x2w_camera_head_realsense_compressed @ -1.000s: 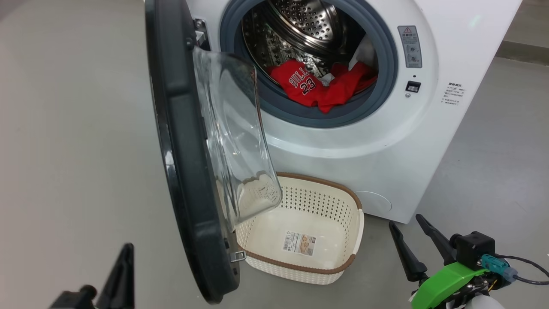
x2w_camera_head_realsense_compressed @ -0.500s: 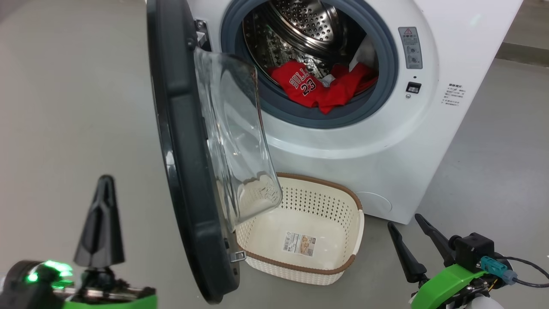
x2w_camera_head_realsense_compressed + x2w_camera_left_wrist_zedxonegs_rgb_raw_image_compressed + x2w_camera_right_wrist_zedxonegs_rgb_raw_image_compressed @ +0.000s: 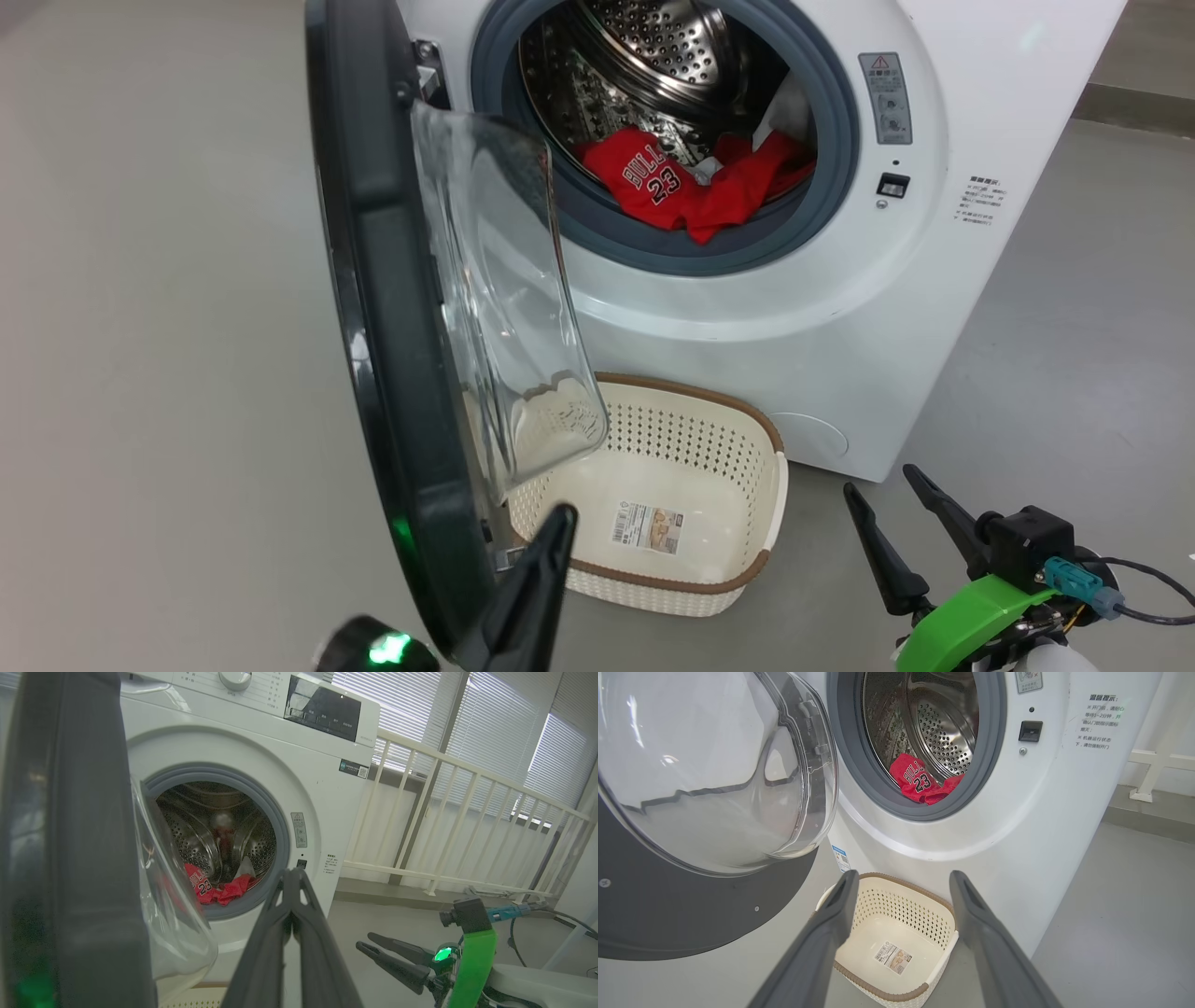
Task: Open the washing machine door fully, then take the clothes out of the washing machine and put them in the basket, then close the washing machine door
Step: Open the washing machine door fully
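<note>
Looking down from the head, we see the washing machine door (image 3: 392, 327) standing edge-on from 12 o'clock down to 6 o'clock. Its black rim faces us and its clear glass bowl (image 3: 495, 280) bulges toward 3 o'clock.

The left gripper (image 3: 555, 532) is what has changed. Half a second ago it stood at about 8 o'clock, out on the bare floor (image 3: 140, 327) on the door's outer side. It now rises from 6 o'clock, just beside the door's lower edge on the bowl side. Its tip overlaps the near corner of the basket (image 3: 653, 581) in this view, and we cannot tell whether it touches the door. Its two dark fingers are pressed together with nothing between them. The whole view has also slid a little, which is the camera moving, not the objects.

The right gripper (image 3: 882, 485) has stayed at 4 o'clock, its fingers spread wide and empty.

The red clothes (image 3: 691, 182) still lie inside the drum (image 3: 672, 47) at 1 o'clock. The number 23 jersey (image 3: 649, 177) is on top, resting against the grey gasket (image 3: 653, 257). The cream basket sits empty on the floor against the washing machine (image 3: 840, 308), partly under the glass bowl.

We judge the door only about halfway open. Closed fingers on its inner side suggest a push to swing it wider before any garment is lifted out.
</note>
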Robot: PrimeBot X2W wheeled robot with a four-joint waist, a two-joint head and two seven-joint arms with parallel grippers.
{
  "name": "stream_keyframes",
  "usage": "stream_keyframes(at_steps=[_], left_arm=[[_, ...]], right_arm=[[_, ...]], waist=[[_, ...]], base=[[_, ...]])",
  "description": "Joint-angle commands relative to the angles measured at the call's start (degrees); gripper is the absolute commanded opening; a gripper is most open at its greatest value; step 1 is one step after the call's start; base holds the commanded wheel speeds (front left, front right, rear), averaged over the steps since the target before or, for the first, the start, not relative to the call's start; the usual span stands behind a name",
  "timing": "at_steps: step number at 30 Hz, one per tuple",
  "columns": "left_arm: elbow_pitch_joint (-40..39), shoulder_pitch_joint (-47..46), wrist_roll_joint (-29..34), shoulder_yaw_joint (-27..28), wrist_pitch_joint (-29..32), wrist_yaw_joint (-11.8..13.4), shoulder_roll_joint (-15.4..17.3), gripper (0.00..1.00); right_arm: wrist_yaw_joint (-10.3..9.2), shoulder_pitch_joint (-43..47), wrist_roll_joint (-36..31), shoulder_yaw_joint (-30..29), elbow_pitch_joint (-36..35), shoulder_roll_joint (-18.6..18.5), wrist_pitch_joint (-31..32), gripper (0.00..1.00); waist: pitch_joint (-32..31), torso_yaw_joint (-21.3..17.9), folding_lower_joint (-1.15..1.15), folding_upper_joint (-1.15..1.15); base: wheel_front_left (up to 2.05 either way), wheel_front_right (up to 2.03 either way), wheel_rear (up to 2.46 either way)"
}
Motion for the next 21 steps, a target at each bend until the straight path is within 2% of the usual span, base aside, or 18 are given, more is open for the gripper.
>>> stream_keyframes(at_steps=[1, 5, 10, 21], left_arm=[[0.05, -0.67, -0.54, 0.97, -0.28, 0.52, 0.12, 0.0], [6.21, -1.49, -2.67, -0.37, -0.28, 1.58, 0.12, 0.0], [12.17, -3.21, -4.61, 0.9, -0.28, 3.37, 0.12, 0.0], [17.03, -4.24, -4.83, 6.1, -0.28, 4.48, 0.12, 0.0]], right_arm=[[0.36, -1.24, -0.52, 0.87, -1.51, -0.84, -0.68, 1.0], [0.36, -1.32, -0.63, 0.96, -1.58, -0.78, -0.68, 1.0], [0.36, -1.25, -0.76, 0.85, -1.75, -0.73, -0.68, 1.0], [0.36, -1.18, -1.07, 0.76, -2.13, -0.78, -0.68, 1.0]], waist=[[-0.04, -0.05, 0.0, 0.0], [-0.16, -0.27, 0.0, 0.0], [-0.14, -0.29, 0.0, 0.0], [-0.03, 0.15, 0.0, 0.0]], base=[[0.0, 0.0, 0.0], [0.0, 0.0, 0.0], [0.0, 0.0, 0.0], [0.0, 0.0, 0.0]])
